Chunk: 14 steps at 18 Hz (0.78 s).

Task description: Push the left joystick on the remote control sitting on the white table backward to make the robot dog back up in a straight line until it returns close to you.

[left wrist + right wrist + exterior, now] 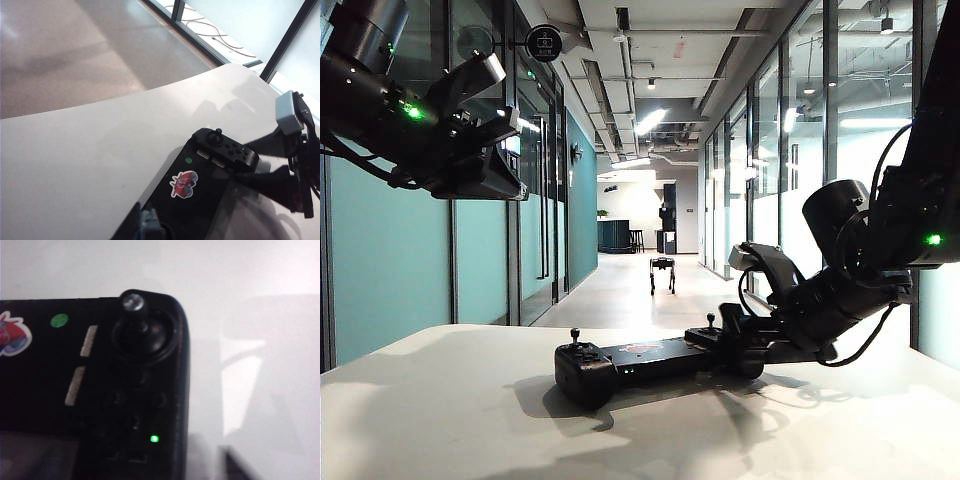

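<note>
Looking down a long corridor floor [620,295], open and straight, glass walls [390,260] on both sides, well beyond both grippers.

White table [440,420]: its rounded far edge runs just past the right gripper [241,161]. Wide bare top towards the near edge and under the left gripper [505,170]; less room on the right gripper's outer side.

Left gripper: hangs high over the table's left part, well above the handset and touching nothing. Fingers show only as a dark wedge; they are fully shut.

Right gripper: low, almost on the tabletop, reaching in at the right-hand end of the remote control [640,360]. In the left wrist view its two dark fingers stand apart, tips right at that lobe's outer edge. No firm hold on anything visible; cannot tell whether the tips press the casing.

Remote control: flat on the table, lengthwise across it, stretching from the right gripper's tips towards the left gripper's side. Reddish sticker [183,183] on its middle panel, small green light [154,439] on the end nearest the right gripper.

Robot dog [662,272]: standing on the corridor floor, far beyond both grippers, roughly mid-corridor.

Right-hand stick [132,307]: just beside the right gripper, upright, untouched.

Left joystick [575,336]: at the handset's far end from the right gripper, below the left gripper and well apart from it, upright, nothing on it.
</note>
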Motion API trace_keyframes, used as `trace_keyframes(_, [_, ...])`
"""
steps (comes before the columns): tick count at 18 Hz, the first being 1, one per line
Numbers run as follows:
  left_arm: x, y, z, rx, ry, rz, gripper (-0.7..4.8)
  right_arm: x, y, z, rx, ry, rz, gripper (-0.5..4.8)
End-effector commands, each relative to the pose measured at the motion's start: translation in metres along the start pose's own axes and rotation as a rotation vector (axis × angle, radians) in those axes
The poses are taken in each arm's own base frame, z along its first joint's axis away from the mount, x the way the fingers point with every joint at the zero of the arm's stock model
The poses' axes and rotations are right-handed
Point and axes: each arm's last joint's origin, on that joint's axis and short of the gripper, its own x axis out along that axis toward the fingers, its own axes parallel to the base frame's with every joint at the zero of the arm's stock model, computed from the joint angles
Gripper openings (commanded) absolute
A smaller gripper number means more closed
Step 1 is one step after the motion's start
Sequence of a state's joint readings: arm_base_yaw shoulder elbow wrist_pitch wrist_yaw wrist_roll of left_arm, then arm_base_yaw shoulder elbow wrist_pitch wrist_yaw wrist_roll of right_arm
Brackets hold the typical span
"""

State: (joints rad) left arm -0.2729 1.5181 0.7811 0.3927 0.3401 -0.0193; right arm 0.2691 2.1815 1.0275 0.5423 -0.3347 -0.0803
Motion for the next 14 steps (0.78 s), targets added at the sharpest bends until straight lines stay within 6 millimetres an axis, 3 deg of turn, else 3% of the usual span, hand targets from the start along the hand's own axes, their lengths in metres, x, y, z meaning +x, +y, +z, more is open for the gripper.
trace_keyframes(1, [-0.001,-0.001,0.004,0.007,-0.021,-0.006,-0.06,0.001,0.002,0.004,-0.039,-0.018,0.004,3.58])
trace_keyframes(4, [-0.001,-0.001,0.004,0.007,-0.021,-0.006,-0.06,0.001,0.002,0.004,-0.039,-0.018,0.004,2.78])
trace_keyframes(14, [-0.001,-0.001,0.004,0.008,-0.021,-0.017,-0.06,0.004,0.013,0.005,-0.053,-0.005,-0.088,2.26])
